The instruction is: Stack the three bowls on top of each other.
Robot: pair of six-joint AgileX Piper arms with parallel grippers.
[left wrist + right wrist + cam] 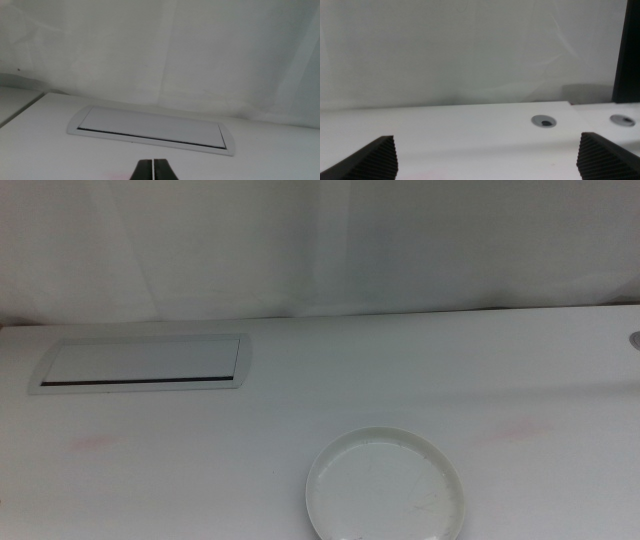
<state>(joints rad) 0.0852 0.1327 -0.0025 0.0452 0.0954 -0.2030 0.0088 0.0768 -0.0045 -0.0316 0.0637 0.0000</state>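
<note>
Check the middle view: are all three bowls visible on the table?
No, only one cream-white bowl shows on the table, near the bottom edge, alongside the white panel.

My bench [330, 380] looks smooth, matt white. The cream-white bowl [386, 486] looks like slightly glossy plastic with faint rings. My right pincer [487, 162] has dark, finely ribbed pads [377, 159]; my left pincer [153, 169] looks smooth black.

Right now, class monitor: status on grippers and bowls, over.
Left gripper shut, facing the white panel. Right gripper open, empty. One cream-white bowl visible on table; nothing blocking.
</note>
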